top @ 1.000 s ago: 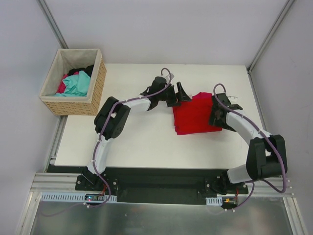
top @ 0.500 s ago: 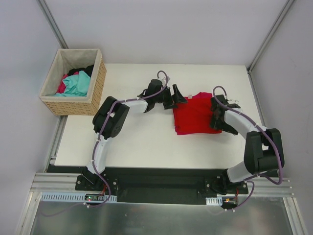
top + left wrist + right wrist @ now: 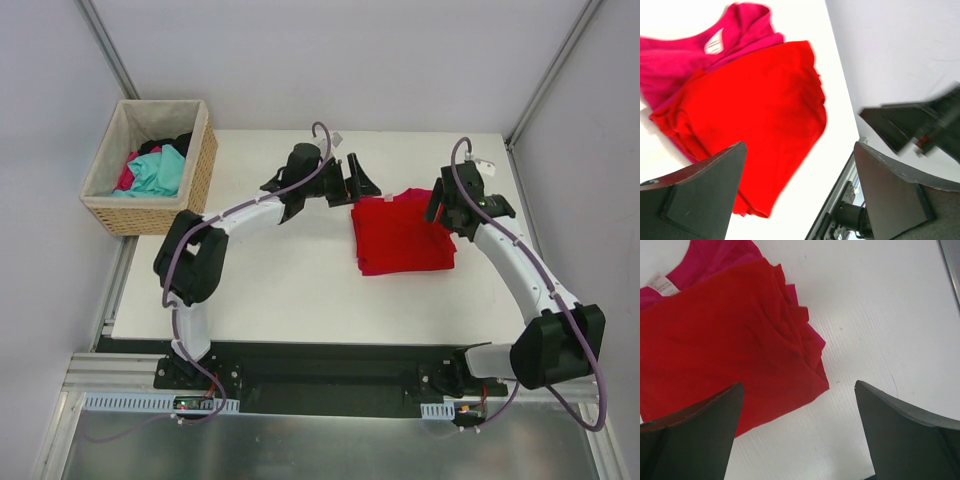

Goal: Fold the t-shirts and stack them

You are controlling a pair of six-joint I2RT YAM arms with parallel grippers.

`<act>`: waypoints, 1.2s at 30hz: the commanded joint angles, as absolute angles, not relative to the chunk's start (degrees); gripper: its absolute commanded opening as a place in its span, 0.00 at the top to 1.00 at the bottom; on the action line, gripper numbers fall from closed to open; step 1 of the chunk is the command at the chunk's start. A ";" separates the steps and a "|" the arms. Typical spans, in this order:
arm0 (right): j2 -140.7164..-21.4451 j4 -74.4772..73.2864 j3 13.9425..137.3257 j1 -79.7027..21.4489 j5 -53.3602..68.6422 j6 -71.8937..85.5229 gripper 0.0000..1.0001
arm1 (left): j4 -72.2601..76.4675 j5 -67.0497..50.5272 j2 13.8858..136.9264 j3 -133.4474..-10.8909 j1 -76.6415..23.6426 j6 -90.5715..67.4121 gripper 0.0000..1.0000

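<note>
The red shirt [image 3: 400,238] lies folded to a rough square on the right half of the table [image 3: 280,290]. It sits on top of the folded pink shirt [image 3: 680,55]. The pink one shows only along the edges of the red one. Its neck and white label [image 3: 714,42] stick out at the far side, and a thin strip shows past one red edge in the right wrist view.

The left gripper [image 3: 357,182] hangs just off the far left corner of the stack, with its jaws wide apart and nothing between them. The right gripper [image 3: 798,386] is over the far right corner of the stack, also spread wide and holding nothing.

Off the table's far left corner stands a wicker basket [image 3: 196,180] holding teal, pink and black cloth.
</note>
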State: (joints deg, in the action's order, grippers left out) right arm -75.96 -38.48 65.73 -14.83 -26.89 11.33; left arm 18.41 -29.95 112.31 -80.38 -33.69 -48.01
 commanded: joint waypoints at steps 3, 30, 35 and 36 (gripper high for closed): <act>-81.81 -36.92 69.87 -14.68 -28.12 8.53 0.03 | 13.97 -28.30 104.07 -75.77 -35.06 -43.86 0.11; -99.68 -31.74 76.91 -6.24 -22.60 7.65 0.03 | 21.36 -29.18 109.78 -67.24 -40.25 -46.59 0.12; -88.62 -29.97 76.45 -7.99 -13.73 7.74 0.03 | 19.78 -27.61 105.22 -65.13 -40.25 -45.27 0.11; -87.90 -31.62 77.33 -8.43 -11.71 7.82 0.03 | 19.25 -27.16 104.34 -64.43 -40.25 -44.83 0.11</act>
